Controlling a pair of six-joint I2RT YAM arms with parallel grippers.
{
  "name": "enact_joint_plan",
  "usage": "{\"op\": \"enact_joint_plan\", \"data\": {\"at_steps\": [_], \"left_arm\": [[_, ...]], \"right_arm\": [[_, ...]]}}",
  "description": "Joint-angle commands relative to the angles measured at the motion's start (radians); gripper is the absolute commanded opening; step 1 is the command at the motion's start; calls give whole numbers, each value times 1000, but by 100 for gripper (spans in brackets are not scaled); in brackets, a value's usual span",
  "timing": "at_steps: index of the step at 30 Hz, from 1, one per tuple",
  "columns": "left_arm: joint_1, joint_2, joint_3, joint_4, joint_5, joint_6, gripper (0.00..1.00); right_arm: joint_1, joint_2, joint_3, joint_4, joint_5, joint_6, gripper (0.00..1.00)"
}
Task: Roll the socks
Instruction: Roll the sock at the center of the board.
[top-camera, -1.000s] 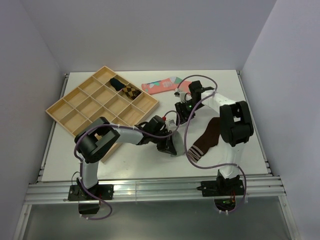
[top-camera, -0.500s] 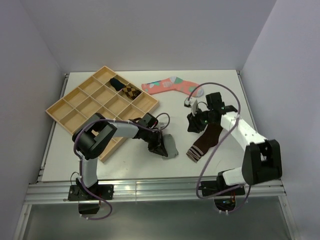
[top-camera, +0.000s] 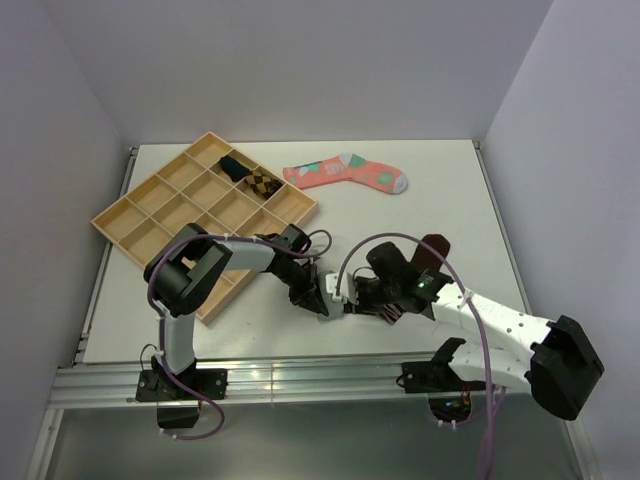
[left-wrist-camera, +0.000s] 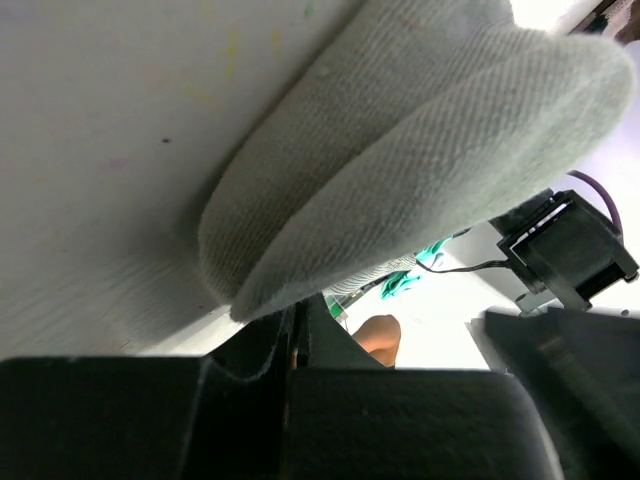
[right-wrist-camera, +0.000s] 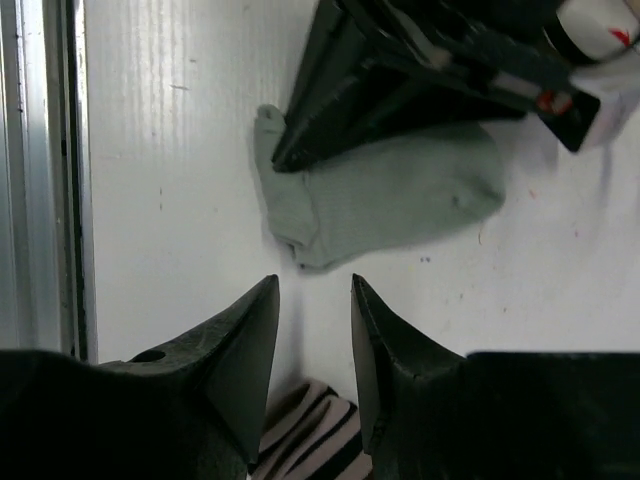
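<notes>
A white surface (top-camera: 450, 180) lay between pale walls. In the lower middle of the overhead view, the short grey knitted sock (right-wrist-camera: 400, 195) lay on it. The left hand (right-wrist-camera: 287, 155) seemed closed on the sock's left end. The right hand (right-wrist-camera: 313, 290) hovered open and empty just to the right, over the long dark brown sock with a white-striped cuff (right-wrist-camera: 305, 445). We judged the fabric light, limp and yielding, best pinched through both layers at a free end.
</notes>
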Motion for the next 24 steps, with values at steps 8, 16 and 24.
{"op": "enact_joint_plan", "data": {"at_steps": [8, 16, 24], "left_arm": [[1, 34, 16, -50, -48, 6, 0], [1, 22, 16, -59, -51, 24, 0], [1, 17, 14, -64, -49, 35, 0]], "right_arm": [[304, 69, -103, 227, 245, -14, 40], [376, 148, -99, 307, 351, -3, 38], [399, 188, -100, 348, 414, -3, 40]]}}
